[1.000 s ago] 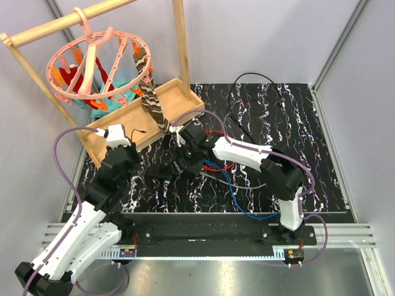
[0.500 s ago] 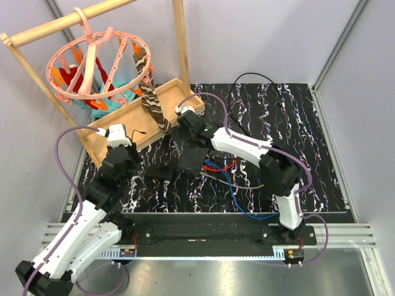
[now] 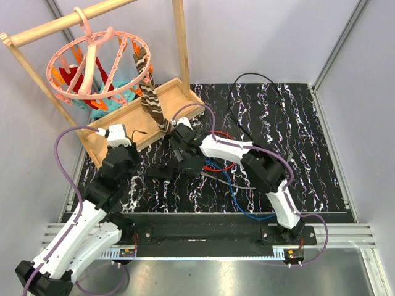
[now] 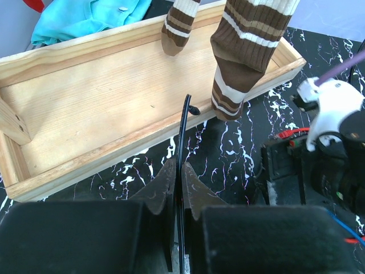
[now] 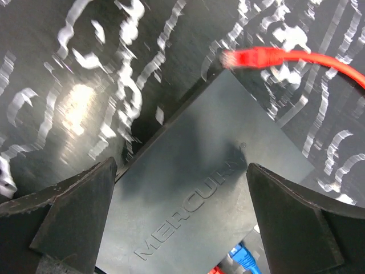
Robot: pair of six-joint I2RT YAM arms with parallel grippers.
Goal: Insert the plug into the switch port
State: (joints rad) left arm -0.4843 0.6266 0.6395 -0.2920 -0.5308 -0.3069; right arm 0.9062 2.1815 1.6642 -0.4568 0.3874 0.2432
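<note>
The switch (image 3: pixel 192 164) is a flat matte black box on the marbled table, lettered MERCURY in the right wrist view (image 5: pixel 228 120). Its port edge does not show clearly. My right gripper (image 3: pixel 181 152) hovers just above it, open, its jaws (image 5: pixel 181 165) spread to either side of the box. My left gripper (image 3: pixel 125 148) is shut on a thin black cord (image 4: pixel 182 131) whose small plug (image 4: pixel 194 110) sticks out ahead toward the wooden tray; the plug also shows in the top view (image 3: pixel 143 131). The switch lies to the right of that gripper (image 4: pixel 282 165).
A red cable (image 5: pixel 296 57) and a blue cable (image 3: pixel 231 185) run from the switch's side. A small black block (image 3: pixel 158 171) lies left of the switch. The wooden tray (image 3: pixel 139 120), a hanging striped sock (image 3: pixel 153 105) and a pink hanger ring (image 3: pixel 99 61) stand at the back left.
My right gripper lifted away toward the tray half a second ago and has come back down over the switch, open. The left arm has hardly moved.
</note>
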